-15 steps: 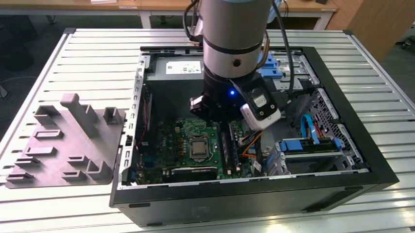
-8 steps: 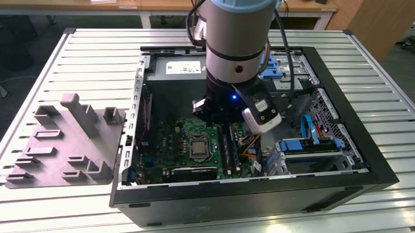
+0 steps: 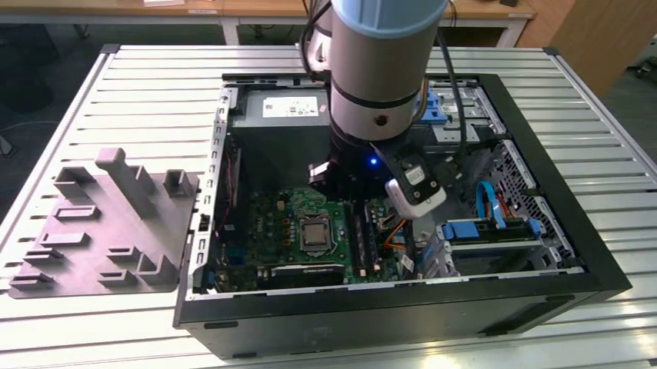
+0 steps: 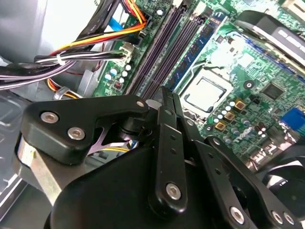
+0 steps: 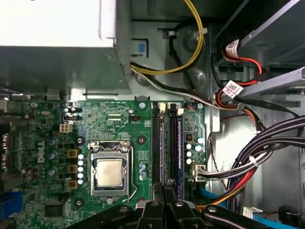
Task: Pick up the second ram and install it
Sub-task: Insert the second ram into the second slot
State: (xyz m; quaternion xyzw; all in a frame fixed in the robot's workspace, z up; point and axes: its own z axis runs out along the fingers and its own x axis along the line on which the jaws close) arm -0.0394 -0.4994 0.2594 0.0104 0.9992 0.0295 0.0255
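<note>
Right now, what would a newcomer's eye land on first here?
The grey robot arm reaches down into the open computer case, mid-frame in the exterior view. In the first wrist view, its gripper hangs over the green motherboard, near the shiny processor and the memory slots.

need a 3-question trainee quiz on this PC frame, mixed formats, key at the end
1. True or false: a cooler covers the processor.
2. The gripper is over: A the memory slots; B a graphics card; C a keyboard.
3. Fill in: the grey tray lies on the exterior view's ___ of the computer case.
Key: 1 false; 2 A; 3 left.
</note>
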